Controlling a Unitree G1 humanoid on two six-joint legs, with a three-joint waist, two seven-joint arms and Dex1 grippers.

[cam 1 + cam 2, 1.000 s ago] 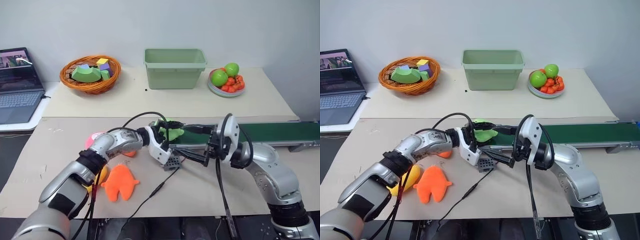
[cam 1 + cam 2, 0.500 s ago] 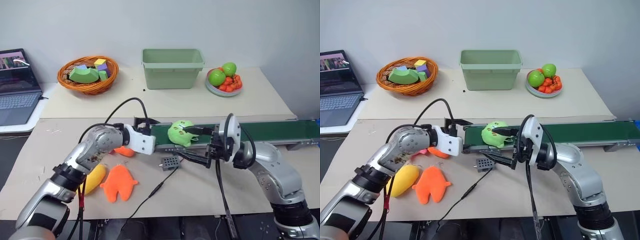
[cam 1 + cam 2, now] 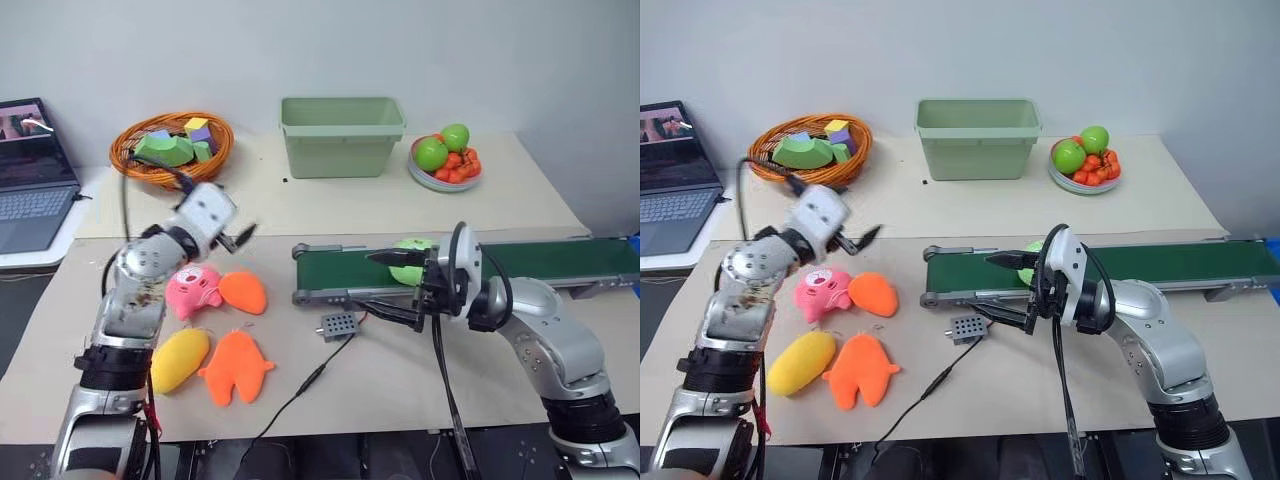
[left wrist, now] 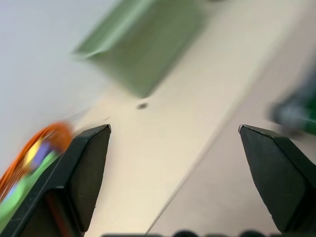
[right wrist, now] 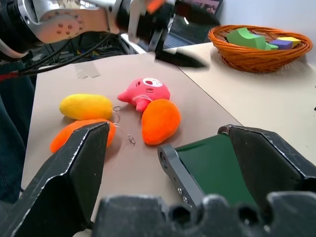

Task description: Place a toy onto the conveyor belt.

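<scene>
Head views: found the toy (image 3: 410,262) lying on the conveyor belt (image 3: 540,262), just behind the upper finger of the right gripper (image 3: 388,285), which was spread wide and empty. Saw the left gripper (image 3: 238,236) released, holding nothing, raised above the pink plush (image 3: 193,289). Judged the placing done; next called only for keeping both arms off the belt. Against a second ago, noted the toy let go and further right along the belt, the left arm swung off left and up.

Left wrist view: showed both fingers (image 4: 84,168) far apart, nothing between, the green bin (image 4: 148,54) beyond.

Right wrist view: showed fingers likewise apart, framing the belt's end.
</scene>
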